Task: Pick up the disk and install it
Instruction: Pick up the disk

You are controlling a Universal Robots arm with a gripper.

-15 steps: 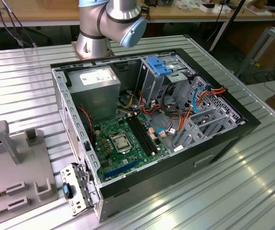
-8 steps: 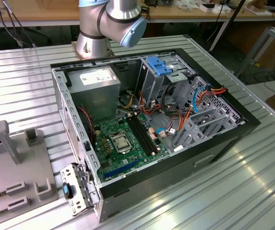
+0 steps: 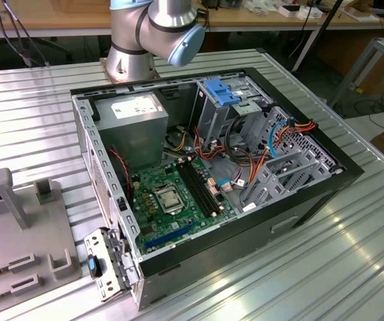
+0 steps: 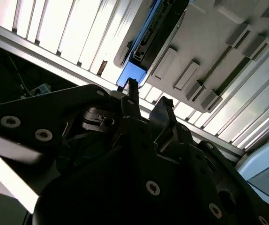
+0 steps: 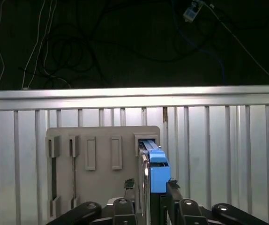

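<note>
The disk (image 5: 156,165) stands on edge in the end slot of the grey holder (image 5: 101,140) on the desk (image 5: 219,140). The gripper (image 5: 151,186) keeps its fingers (image 5: 173,186) apart, one at each side of the disk. If they close off-centre, the disk may tilt and jam in the slot.

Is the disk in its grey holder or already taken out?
In it: in the first wrist view the disk stands on edge in a slot of the grey holder.

Blue-railed disk (image 5: 157,169), on edge, in grey holder (image 5: 101,190)
</note>
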